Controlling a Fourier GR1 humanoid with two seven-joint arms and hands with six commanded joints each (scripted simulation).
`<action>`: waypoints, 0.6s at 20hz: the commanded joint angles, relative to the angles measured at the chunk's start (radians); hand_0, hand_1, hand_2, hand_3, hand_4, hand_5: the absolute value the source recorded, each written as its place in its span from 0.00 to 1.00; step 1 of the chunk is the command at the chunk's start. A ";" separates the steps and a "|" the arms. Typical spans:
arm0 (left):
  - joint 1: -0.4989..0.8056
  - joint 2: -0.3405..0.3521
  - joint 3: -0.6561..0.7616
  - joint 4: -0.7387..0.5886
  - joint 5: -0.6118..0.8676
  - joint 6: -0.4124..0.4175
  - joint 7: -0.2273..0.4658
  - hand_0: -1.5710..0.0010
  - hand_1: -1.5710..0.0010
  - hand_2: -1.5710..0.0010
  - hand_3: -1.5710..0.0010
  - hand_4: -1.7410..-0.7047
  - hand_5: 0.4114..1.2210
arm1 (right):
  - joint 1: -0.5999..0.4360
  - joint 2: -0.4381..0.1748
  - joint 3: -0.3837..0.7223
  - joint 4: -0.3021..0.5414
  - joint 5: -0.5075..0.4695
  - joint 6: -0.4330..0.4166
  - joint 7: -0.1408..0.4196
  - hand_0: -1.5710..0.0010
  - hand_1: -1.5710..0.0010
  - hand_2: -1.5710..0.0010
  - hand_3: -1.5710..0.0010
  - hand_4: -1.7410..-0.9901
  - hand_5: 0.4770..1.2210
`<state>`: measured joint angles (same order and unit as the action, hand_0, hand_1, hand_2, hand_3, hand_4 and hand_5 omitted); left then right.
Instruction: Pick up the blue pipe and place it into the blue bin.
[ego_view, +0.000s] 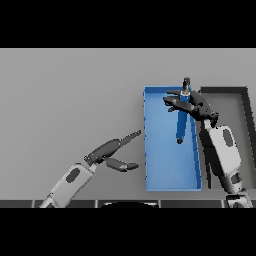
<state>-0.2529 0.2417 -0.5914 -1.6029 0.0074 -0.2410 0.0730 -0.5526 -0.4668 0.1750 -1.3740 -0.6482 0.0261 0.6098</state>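
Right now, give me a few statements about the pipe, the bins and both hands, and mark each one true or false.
1. The right hand grips the blue pipe over the blue bin. True.
2. The left hand holds the pipe. False: it is open, over the table, left of the bin.
3. A dark bin sits right of the blue one. True.
4. The pipe lies on the table. False: it hangs from the right hand.

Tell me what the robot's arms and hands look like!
Both arms have chunky white shells with a dark grey oval patch on the forearm. Each ends in a dark, almost black hand: the left hand and the right hand have thin, stick-like fingers and a thumb. No cables or markings show.
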 joint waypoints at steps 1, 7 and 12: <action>-0.004 -0.002 -0.001 0.016 -0.007 0.001 0.005 1.00 1.00 1.00 1.00 0.83 0.06 | 0.029 -0.017 0.027 -0.006 -0.008 -0.006 0.000 0.00 0.00 0.00 0.00 0.16 0.87; 0.010 -0.004 -0.006 0.002 -0.005 0.003 -0.004 1.00 1.00 1.00 1.00 0.83 0.05 | -0.027 -0.217 0.398 0.096 -0.303 -0.179 0.000 0.47 0.52 0.55 0.63 0.46 0.94; 0.008 -0.003 -0.004 -0.007 0.006 0.000 0.020 1.00 1.00 1.00 1.00 0.82 0.05 | -0.114 -0.283 0.589 0.104 -0.323 -0.152 0.000 0.83 0.84 0.85 0.88 0.75 0.67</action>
<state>-0.2445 0.2388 -0.5958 -1.6102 0.0133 -0.2411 0.0936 -0.6667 -0.7492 0.7642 -1.2700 -0.9716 -0.1251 0.6100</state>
